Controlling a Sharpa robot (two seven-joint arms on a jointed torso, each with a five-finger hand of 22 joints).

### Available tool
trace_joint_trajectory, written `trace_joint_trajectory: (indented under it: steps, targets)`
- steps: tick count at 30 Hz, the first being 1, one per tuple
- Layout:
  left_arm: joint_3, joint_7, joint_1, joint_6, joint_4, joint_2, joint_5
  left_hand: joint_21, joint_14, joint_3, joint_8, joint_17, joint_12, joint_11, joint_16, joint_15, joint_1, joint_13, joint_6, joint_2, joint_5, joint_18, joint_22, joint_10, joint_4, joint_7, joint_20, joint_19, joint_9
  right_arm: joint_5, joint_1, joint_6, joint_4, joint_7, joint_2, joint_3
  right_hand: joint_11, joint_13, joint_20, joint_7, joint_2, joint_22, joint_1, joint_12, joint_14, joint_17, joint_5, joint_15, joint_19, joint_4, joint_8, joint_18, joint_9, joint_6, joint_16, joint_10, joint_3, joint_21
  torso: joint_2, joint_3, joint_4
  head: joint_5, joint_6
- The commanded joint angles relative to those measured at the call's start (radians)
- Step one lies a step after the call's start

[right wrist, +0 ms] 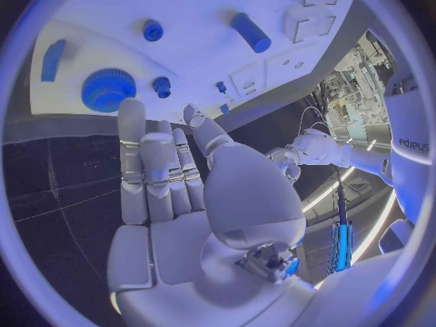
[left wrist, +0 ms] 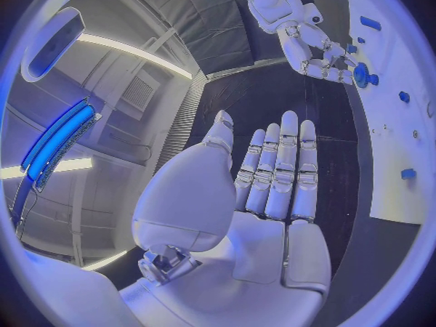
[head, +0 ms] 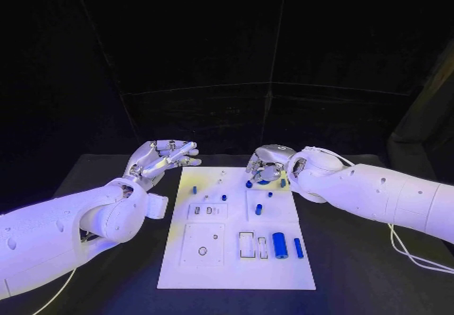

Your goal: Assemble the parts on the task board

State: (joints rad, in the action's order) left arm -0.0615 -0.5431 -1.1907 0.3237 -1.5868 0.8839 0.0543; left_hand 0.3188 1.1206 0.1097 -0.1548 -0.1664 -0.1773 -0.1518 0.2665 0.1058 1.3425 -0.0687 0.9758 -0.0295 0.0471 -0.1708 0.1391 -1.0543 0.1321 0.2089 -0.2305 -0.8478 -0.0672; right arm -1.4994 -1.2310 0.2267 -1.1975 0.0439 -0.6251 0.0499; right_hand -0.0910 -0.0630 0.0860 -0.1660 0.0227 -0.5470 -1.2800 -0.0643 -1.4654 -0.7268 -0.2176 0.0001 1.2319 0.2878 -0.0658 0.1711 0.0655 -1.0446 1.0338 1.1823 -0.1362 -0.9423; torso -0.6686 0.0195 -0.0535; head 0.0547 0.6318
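I see right hand point(head: 268, 168) released, over task board point(head: 218, 269) far edge, blue gear point(right wrist: 108, 89) just beyond its fingertips. Left hand point(head: 163, 159) released, off board, farther.

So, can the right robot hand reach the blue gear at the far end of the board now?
Probably yes. The right robot hand is open, holds nothing, and hovers at the board's far end close to the blue gear. Nothing lies between them.

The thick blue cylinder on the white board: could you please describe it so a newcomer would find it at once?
Start at the white rectangular task board mid-table and go to its near right corner. The thick blue cylinder lies there, between an empty slot and a slimmer blue bar; it is the fattest blue piece there.
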Motion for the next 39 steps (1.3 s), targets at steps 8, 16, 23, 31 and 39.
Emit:
trace_joint_trajectory:
  steps: [8,16,23,31,39]
  targets:
    - [0.001,0.012,-0.001,-0.031,-0.024,0.009,0.012,-0.008,0.005,0.003,0.010,-0.003,0.008,-0.006,-0.008,0.006,0.001,0.002,0.001,-0.005,0.006,-0.014,-0.004,-0.003,-0.010,0.004,0.000,-0.008,0.002,-0.142,-0.012,-0.056,-0.014,-0.082,0.008,-0.001,-0.004,-0.001,0.017,0.001,-0.019,-0.253,0.029,0.002,-0.033,-0.226,0.007,0.004,0.045,-0.002,0.001,-0.036,0.001,0.005,0.205,-0.026,-0.051,-0.207,-0.032,0.0019,-0.0053,0.005,0.000]
    - [0.001,0.015,-0.002,-0.036,-0.024,0.014,0.012,-0.008,0.005,0.003,0.011,-0.003,0.009,-0.006,-0.009,0.006,0.000,0.002,0.000,-0.006,0.006,-0.014,-0.004,-0.002,-0.010,0.004,0.000,-0.008,0.002,-0.147,-0.014,-0.089,-0.002,-0.088,0.019,-0.001,-0.005,-0.001,0.020,0.000,-0.013,-0.283,0.026,0.001,-0.031,-0.253,0.011,0.005,0.045,-0.002,0.001,-0.039,0.001,0.003,0.233,-0.026,-0.078,-0.234,-0.039,0.0019,-0.0096,0.010,0.005]
    - [0.001,0.021,-0.002,-0.040,-0.026,0.017,0.012,-0.009,0.005,0.004,0.013,-0.004,0.011,-0.007,-0.011,0.006,-0.001,0.002,0.000,-0.008,0.006,-0.014,-0.005,-0.002,-0.010,0.005,-0.001,-0.008,0.002,-0.147,-0.014,-0.110,0.013,-0.086,0.033,-0.001,-0.007,0.000,0.022,-0.003,-0.007,-0.297,0.030,0.002,-0.027,-0.259,0.016,0.007,0.043,-0.004,-0.002,-0.040,0.002,-0.006,0.246,-0.023,-0.103,-0.250,-0.045,0.0004,-0.0126,0.010,0.006]
    - [0.001,0.024,-0.002,-0.045,-0.024,0.018,0.012,-0.010,0.005,0.004,0.014,-0.004,0.012,-0.007,-0.012,0.007,-0.002,0.002,0.000,-0.009,0.006,-0.014,-0.006,-0.002,-0.010,0.005,-0.001,-0.008,0.002,-0.147,-0.014,-0.127,0.030,-0.084,0.044,-0.001,-0.006,0.000,0.023,-0.002,0.001,-0.312,0.033,0.002,-0.024,-0.265,0.024,0.007,0.040,-0.004,-0.003,-0.041,0.002,-0.019,0.258,-0.019,-0.146,-0.266,-0.049,0.0009,-0.0181,0.011,0.010]
    - [0.001,0.026,-0.003,-0.046,-0.023,0.019,0.012,-0.010,0.005,0.004,0.014,-0.004,0.012,-0.007,-0.012,0.007,-0.002,0.002,0.000,-0.009,0.006,-0.014,-0.006,-0.002,-0.010,0.005,-0.001,-0.008,0.002,-0.147,-0.014,-0.149,0.039,-0.081,0.054,-0.001,-0.001,-0.001,0.021,0.003,0.005,-0.325,0.036,-0.001,-0.021,-0.269,0.029,0.004,0.039,-0.005,-0.006,-0.042,0.003,-0.037,0.267,-0.002,-0.188,-0.279,-0.050,-0.0004,-0.0154,0.008,0.013]
